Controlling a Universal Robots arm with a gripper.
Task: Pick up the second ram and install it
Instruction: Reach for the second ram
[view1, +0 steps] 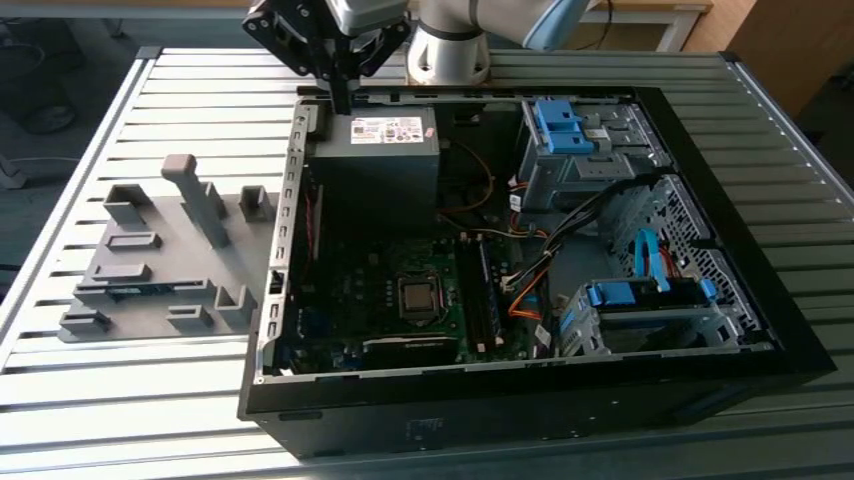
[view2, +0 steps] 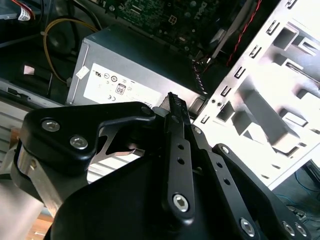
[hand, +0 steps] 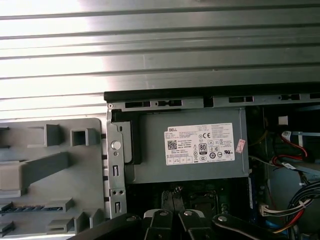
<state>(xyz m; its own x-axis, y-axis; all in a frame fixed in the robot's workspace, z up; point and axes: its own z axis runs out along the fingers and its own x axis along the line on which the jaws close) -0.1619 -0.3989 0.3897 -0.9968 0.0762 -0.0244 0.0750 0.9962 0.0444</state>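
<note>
So, table (view1: 80, 400): slatted metal top, and we've got everything sitting on it.
PC case (view1: 534, 405): lying on its side with the panel off and the board facing up. It takes most of the exterior view's right.
Fixture tray (view1: 167, 262): grey, full of blocks and slots, just beside the case on the exterior view's left.
Power supply (view1: 374, 165): grey box with a pale label, in the corner of the case toward the top of the exterior view.
Second ram (view1: 134, 291): we reckon it's the thin blue-green strip lying in a slot of the tray, well apart from the arm.
Step in hand: the pick-up, not yet begun as far as we can judge. Our two cents: come down square over the stick, pinch it near the middle of its length, and lift straight so it doesn't bind in the slot. Gripped off-centre, it'd probably tilt.
Claw (view1: 344, 105): hangs over the power supply, near its edge. Its fingers are pinched together with no gap we can see, nothing between them, touching nothing.
</note>
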